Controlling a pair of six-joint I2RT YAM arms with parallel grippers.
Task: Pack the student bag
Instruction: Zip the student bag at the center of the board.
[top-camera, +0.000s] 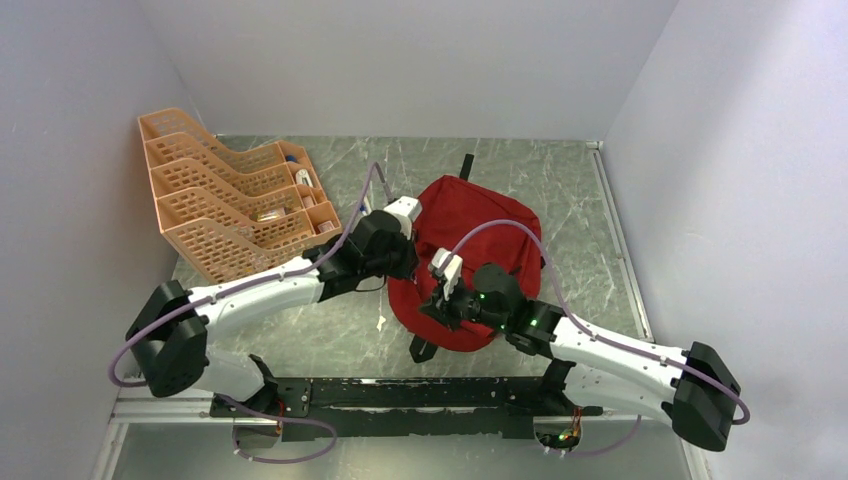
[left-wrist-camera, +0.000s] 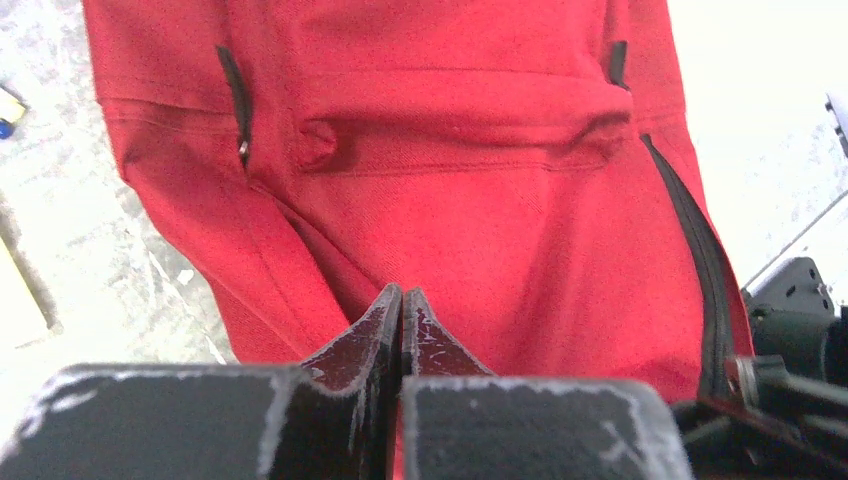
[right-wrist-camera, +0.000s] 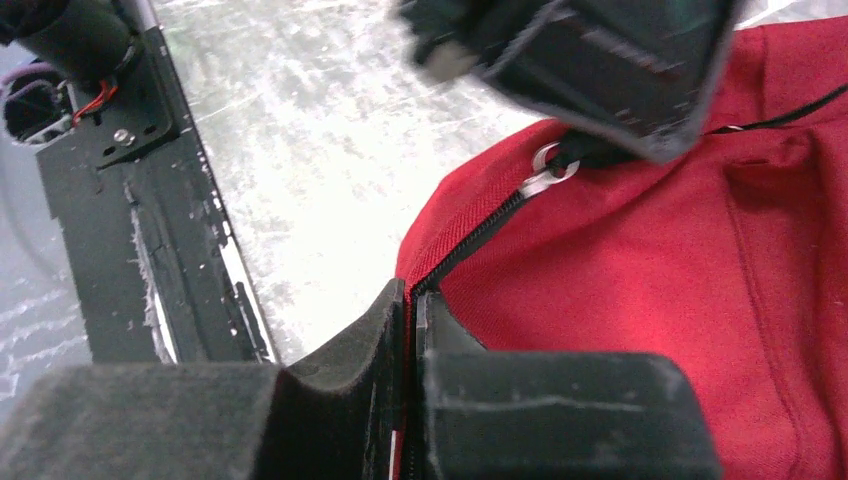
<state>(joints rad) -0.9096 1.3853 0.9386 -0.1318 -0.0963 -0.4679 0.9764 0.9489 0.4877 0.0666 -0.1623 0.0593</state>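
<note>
At the far left of the bench (top-camera: 560, 180) stands the orange tray rack (top-camera: 230, 210), well apart from the work. The left end effector (left-wrist-camera: 401, 295) is over the left edge of the student bag (top-camera: 470, 230) with its fingers pressed together. A sliver of red shows low between them, but whether they trap fabric or the zip tab cannot be told.

The bag lies flat in the middle of the bench. Its long axis runs far to near, and both arms meet on its near-left flank. The right end effector (right-wrist-camera: 410, 295) reaches in from the right and pinches the bag's seam where the black zipper (right-wrist-camera: 480, 235) begins. From there the zipper runs away from it towards the silver pull ring (right-wrist-camera: 545, 170), just under the left end effector. The opening pull likely falls to the left arm, with the right anchoring.
</note>
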